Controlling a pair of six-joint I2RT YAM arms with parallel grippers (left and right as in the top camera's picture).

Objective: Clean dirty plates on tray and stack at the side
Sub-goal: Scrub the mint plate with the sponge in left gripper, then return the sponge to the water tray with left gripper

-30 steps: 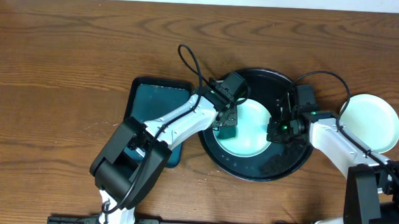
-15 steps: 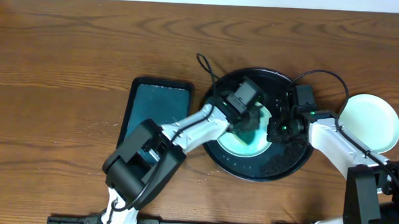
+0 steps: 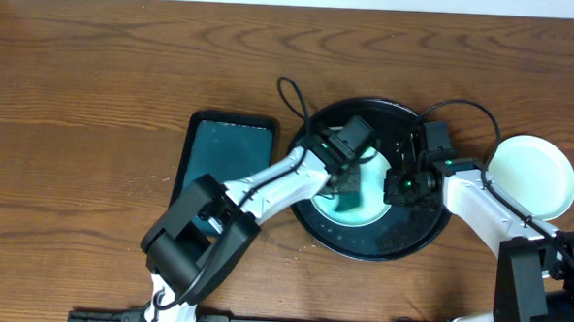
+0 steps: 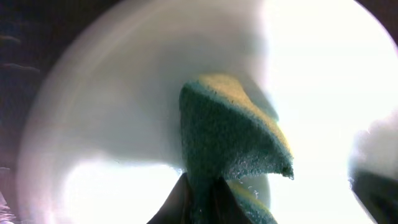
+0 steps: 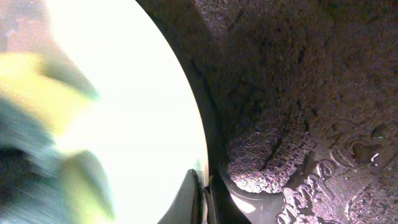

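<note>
The tray (image 3: 361, 244) is glossy black, and the plate (image 3: 372, 206) on it is pale mint. The side plate (image 3: 531, 177) looks whitish. The sponge (image 4: 224, 137) is green over yellow. The table (image 3: 97, 75) is brown woodgrain.

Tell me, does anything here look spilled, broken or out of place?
Nothing looks broken or tipped. The black tray looks wet, with small puddles beside the plate that has the sponge pressed on it. That fits the washing.
</note>
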